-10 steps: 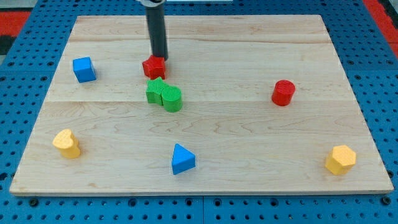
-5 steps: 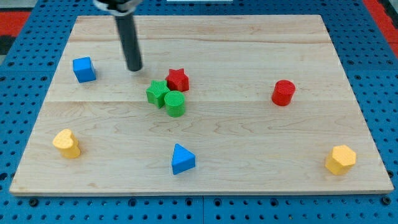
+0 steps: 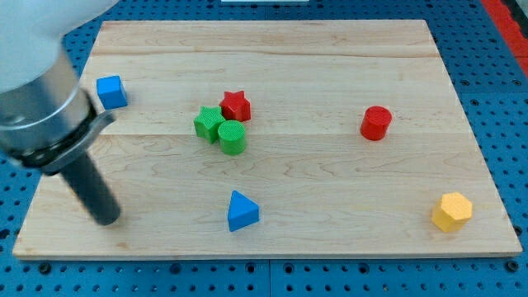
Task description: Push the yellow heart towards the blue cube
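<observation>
The blue cube (image 3: pixel 110 91) sits near the board's upper left. The yellow heart does not show; it is hidden behind my rod, which now stands over the spot at lower left. My tip (image 3: pixel 107 219) rests on the board at the lower left, well below the blue cube and left of the blue triangle (image 3: pixel 242 210).
A red star (image 3: pixel 236 106), green star (image 3: pixel 208 123) and green cylinder (image 3: pixel 233 137) cluster at the centre. A red cylinder (image 3: pixel 375 123) is at the right. A yellow hexagon (image 3: pixel 452 211) is at the lower right. The wooden board (image 3: pixel 330 58) lies on a blue pegboard.
My tip moved from near the red star, left past the blue cube, down to the lower left, now covering the yellow heart. The red star was pushed right, beside the green blocks.
</observation>
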{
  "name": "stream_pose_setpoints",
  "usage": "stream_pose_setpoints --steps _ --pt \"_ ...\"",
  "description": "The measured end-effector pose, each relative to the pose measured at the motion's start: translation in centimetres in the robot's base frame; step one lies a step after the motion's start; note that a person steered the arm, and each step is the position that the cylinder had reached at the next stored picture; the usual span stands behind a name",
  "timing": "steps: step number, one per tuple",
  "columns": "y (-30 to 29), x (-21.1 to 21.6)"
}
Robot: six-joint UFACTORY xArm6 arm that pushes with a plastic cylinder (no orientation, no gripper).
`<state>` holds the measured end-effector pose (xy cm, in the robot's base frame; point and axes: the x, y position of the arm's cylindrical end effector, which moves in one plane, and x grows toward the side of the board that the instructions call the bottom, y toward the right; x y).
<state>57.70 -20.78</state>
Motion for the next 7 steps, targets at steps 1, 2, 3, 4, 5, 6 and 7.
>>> stream_pose_setpoints --steps 1,2,3,4,5,6,7 --pt "-2.0 -1.4" --pt "1.7 -3.7" --pt "0.6 -6.9" --pt "-3.4 -8.3" --pt "-3.6 -9.6" --pt "-5.2 -11.1" --pt "-7.9 -11.1"
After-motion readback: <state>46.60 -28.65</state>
